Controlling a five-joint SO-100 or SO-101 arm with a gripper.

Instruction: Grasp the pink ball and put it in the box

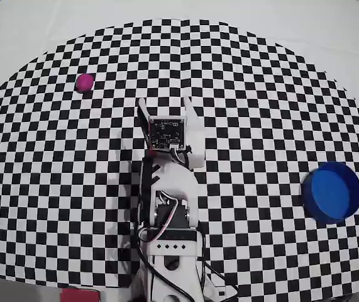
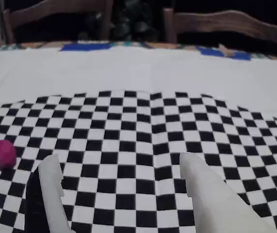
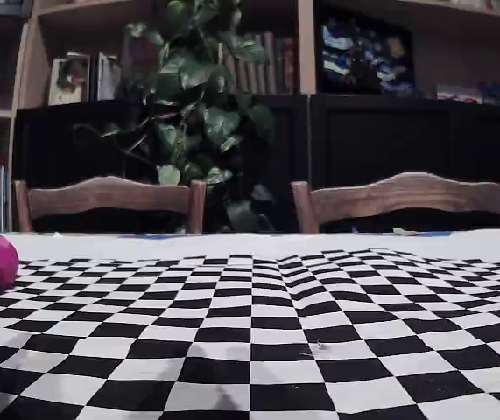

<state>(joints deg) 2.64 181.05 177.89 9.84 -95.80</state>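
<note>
In the overhead view, the ball lies on the checkered mat at upper left. The box stands at right centre, well apart. The arm's gripper sits mid-frame between them.

I see a desk under a white cloth, with a black-and-white checkered mat spread over it. On the mat, the pink ball sits far left in the overhead view and the box at right, well apart.
</note>
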